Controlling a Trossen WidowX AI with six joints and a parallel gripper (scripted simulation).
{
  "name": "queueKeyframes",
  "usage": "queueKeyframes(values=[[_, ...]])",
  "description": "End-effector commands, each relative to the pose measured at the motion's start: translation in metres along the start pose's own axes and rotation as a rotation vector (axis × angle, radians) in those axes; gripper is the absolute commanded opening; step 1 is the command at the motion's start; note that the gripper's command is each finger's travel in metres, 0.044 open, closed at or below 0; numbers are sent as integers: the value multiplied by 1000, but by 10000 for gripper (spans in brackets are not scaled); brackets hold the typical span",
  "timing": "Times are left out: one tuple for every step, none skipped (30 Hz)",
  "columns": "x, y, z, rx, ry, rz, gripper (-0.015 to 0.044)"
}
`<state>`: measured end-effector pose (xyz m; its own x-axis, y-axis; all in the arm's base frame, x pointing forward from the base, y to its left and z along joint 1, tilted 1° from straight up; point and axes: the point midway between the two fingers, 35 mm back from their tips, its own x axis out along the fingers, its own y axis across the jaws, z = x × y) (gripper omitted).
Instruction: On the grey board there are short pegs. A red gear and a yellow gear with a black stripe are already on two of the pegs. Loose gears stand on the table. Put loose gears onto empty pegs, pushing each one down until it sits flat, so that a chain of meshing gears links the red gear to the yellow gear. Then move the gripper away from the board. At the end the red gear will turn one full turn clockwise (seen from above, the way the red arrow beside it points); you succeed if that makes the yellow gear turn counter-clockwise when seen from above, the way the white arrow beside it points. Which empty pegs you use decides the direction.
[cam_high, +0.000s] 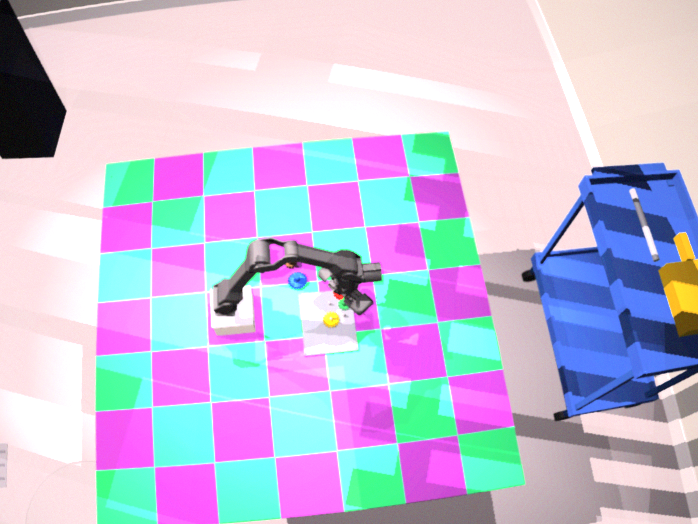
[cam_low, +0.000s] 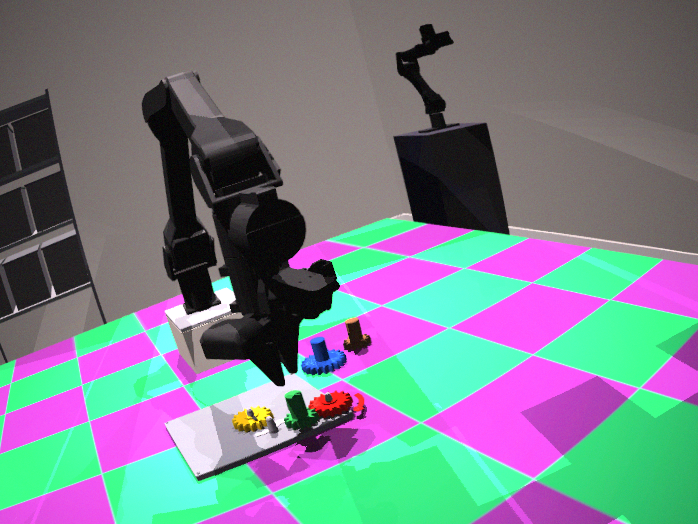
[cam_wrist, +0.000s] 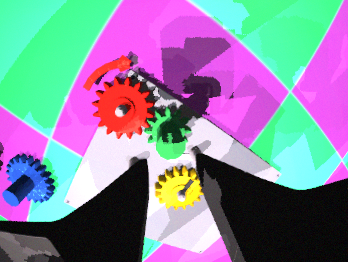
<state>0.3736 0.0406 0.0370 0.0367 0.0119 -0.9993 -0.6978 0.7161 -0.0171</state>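
Observation:
My gripper (cam_low: 286, 377) (cam_wrist: 172, 163) is partly open and empty, its fingertips just above the handle of the green gear (cam_high: 343, 305) (cam_low: 299, 418) (cam_wrist: 155, 131). That gear stands upright on the board (cam_high: 332, 342) (cam_low: 194, 431) (cam_wrist: 90, 170), its teeth against the red gear (cam_high: 338, 296) (cam_low: 330, 404) (cam_wrist: 109, 102). The yellow gear (cam_high: 330, 320) (cam_low: 248, 420) (cam_wrist: 167, 190) is apart from the green one. An empty peg (cam_low: 272, 425) (cam_wrist: 194, 150) shows beside yellow; another peg (cam_wrist: 135, 161) is near the left fingertip. Loose on the table stand a blue gear (cam_high: 297, 280) (cam_low: 324, 362) (cam_wrist: 40, 179) and a brown gear (cam_high: 289, 264) (cam_low: 355, 339).
The red arrow (cam_low: 359, 404) (cam_wrist: 104, 71) is at the board's corner by the red gear. The white arm base (cam_high: 233, 325) (cam_low: 197, 344) stands beyond the board. A blue cart (cam_high: 597, 315) stands off the table.

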Motion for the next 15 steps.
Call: queueKeyframes(values=[[-19, -1, 1, -16, -9, -7, 140], [-19, -1, 1, -16, -9, -7, 140], [-10, 1, 3, -12, -12, -9, 166], [-11, 10, 5, -33, -12, -8, 193], [-11, 25, 9, -68, -11, -7, 219], [-12, 44, 12, -111, -11, -5, 245], [-12, 62, 14, -154, -11, -4, 271], [-13, 80, 15, -197, -11, -2, 298], [-13, 98, 15, -239, -11, -1, 324], [-13, 114, 14, -277, -11, 0, 350], [-13, 131, 12, -320, -11, 2, 376], [-12, 148, 9, -364, -11, 3, 402], [-12, 164, 5, -408, -11, 4, 429], [-12, 180, 0, -451, -11, 6, 440], [-11, 196, -5, -495, -11, 7, 440]])
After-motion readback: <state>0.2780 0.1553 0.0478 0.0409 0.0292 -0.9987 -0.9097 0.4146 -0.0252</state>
